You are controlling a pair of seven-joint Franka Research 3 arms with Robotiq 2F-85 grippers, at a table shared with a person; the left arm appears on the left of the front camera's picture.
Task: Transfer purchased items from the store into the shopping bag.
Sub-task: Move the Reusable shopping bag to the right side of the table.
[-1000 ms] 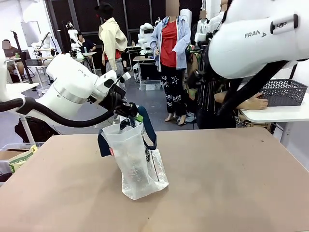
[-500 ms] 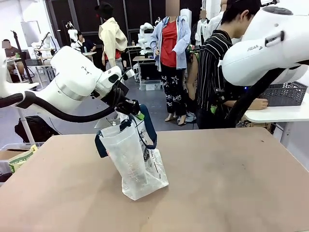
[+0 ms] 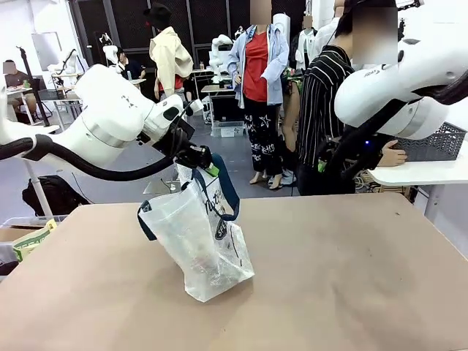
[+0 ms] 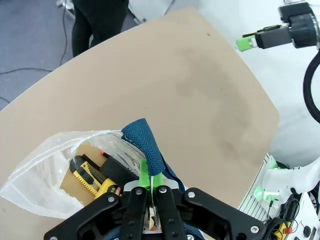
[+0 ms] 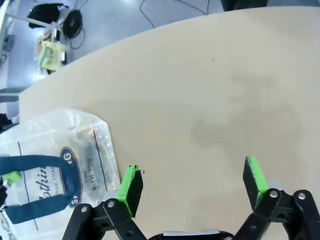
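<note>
The clear shopping bag [image 3: 201, 245] stands on the brown desk [image 3: 351, 270], a bit left of the middle. The left arm's fingers [image 3: 207, 165] are squeezed tight on one dark blue handle [image 4: 147, 150] and hold that side of the bag up, so the top gapes open. Inside the bag lie a yellow and black item [image 4: 92, 177] and a black one [image 4: 116, 172]. The right arm's fingers [image 5: 192, 187] are spread wide above bare desk, to one side of the bag, holding nothing. A grey basket [image 3: 431, 139] sits on a white table [image 3: 417, 173] at the far right, beside a person's hand [image 3: 387, 155].
</note>
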